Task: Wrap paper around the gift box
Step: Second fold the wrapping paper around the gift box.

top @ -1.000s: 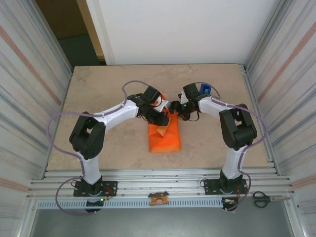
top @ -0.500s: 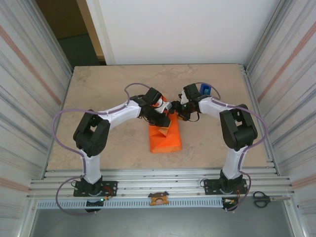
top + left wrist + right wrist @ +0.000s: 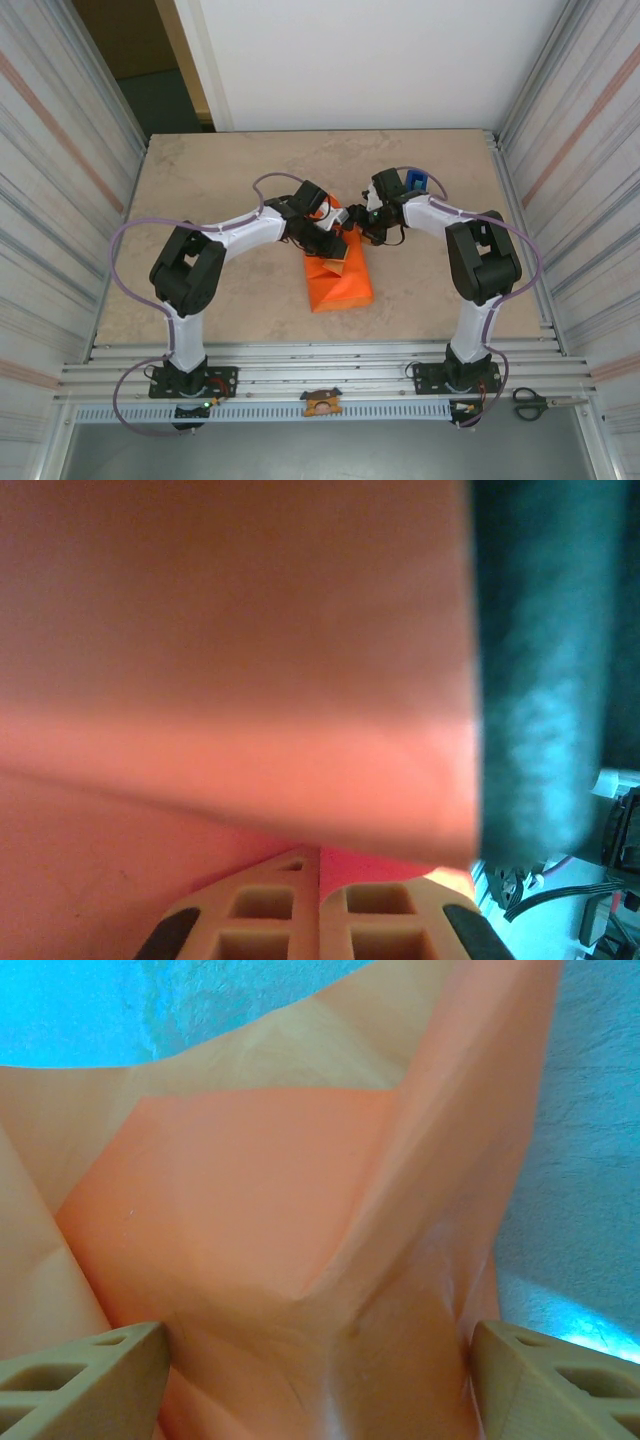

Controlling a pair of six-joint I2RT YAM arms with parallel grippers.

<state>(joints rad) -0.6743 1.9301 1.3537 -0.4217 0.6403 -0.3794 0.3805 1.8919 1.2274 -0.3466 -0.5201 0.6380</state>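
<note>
Lying mid-table (image 3: 200, 200) as a creased wedge of paper (image 3: 338, 282), wide end toward 6 o'clock, peak toward 12. Cannot pick out the box under the folds. Met near the middle from 10 o'clock by the left gripper (image 3: 331, 247), fingers (image 3: 250, 920) pressed together, a blurred flap just above them; cannot tell whether paper is nipped between. Straddled from 2 o'clock by the right gripper (image 3: 356, 231), fingers (image 3: 85, 1372) spread wide, folded paper filling the gap. Farther out, at 1 o'clock beside the right arm, a blue tape dispenser (image 3: 416, 182). At 5 o'clock, on the front rail, scissors (image 3: 530, 403).
</note>
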